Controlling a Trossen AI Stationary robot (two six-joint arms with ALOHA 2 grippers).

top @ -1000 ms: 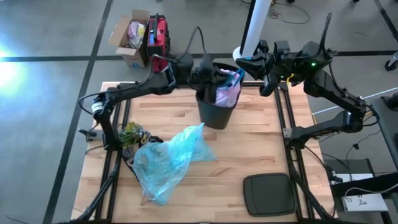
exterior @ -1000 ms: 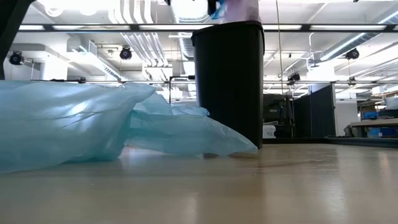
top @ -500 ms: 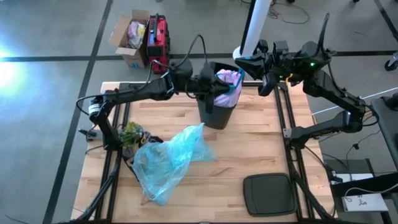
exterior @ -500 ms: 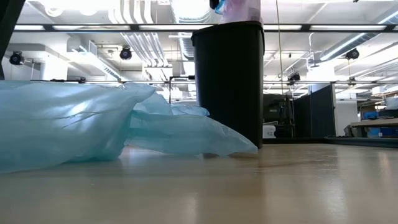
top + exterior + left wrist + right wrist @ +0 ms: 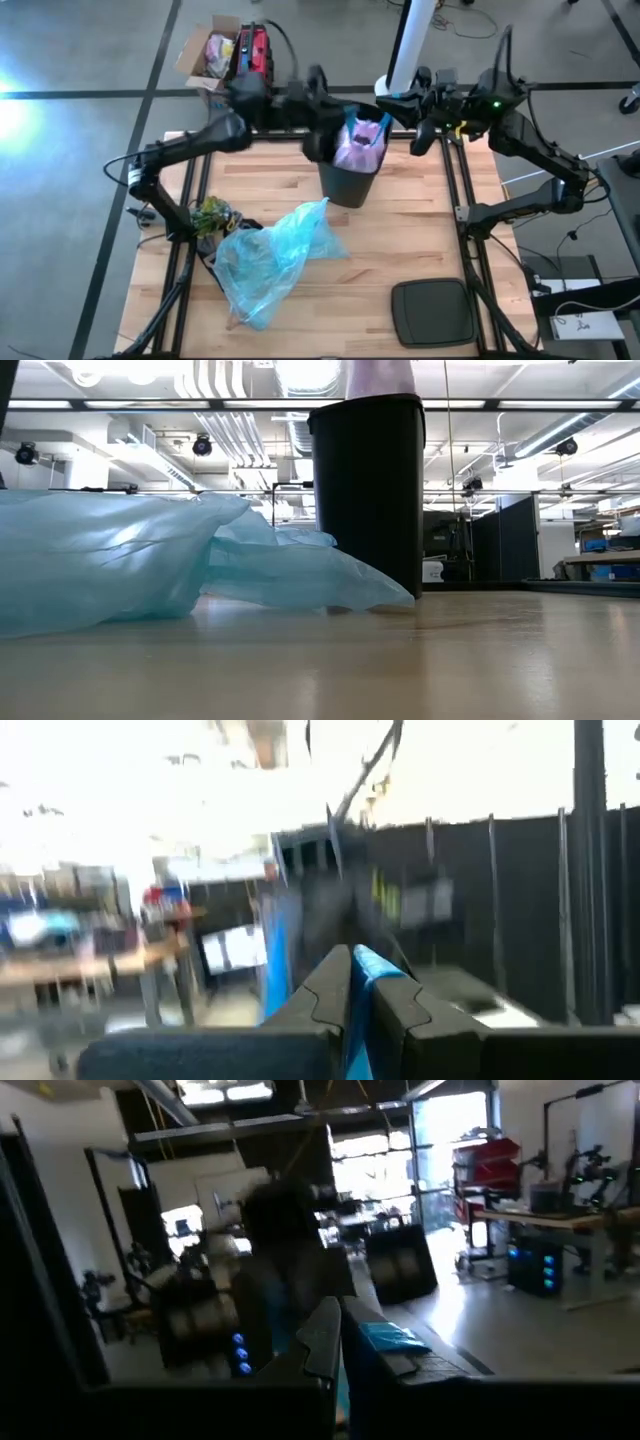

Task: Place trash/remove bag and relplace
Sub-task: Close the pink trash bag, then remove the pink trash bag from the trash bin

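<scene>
My left claw [image 5: 318, 88] is up over the far-left rim of the black bin [image 5: 350, 180], clenched tight on a blue drawstring [image 5: 362, 985] — from the wrist I can see the blue strip pinched right between my fingers [image 5: 320, 995]. My right claw [image 5: 412, 100] is on the other side, just past the bin's far-right edge, clenched too, with a bit of blue drawstring [image 5: 390, 1338] caught at its fingers [image 5: 322, 1340]. Between the two of them hangs the bag [image 5: 358, 145], pale pink-lavender, its top bunched above the bin's mouth and the rest down inside. From desk level I only get a pink sliver of it [image 5: 380, 378] poking over the bin's rim. The bin stands upright at the far middle of the desk [image 5: 420, 240]. Nearer the front-left lies a light blue plastic bag [image 5: 268, 258], crumpled, its tip close to the bin's foot. A dark flat lid [image 5: 432, 312] sits at the front-right, well apart from everything.
</scene>
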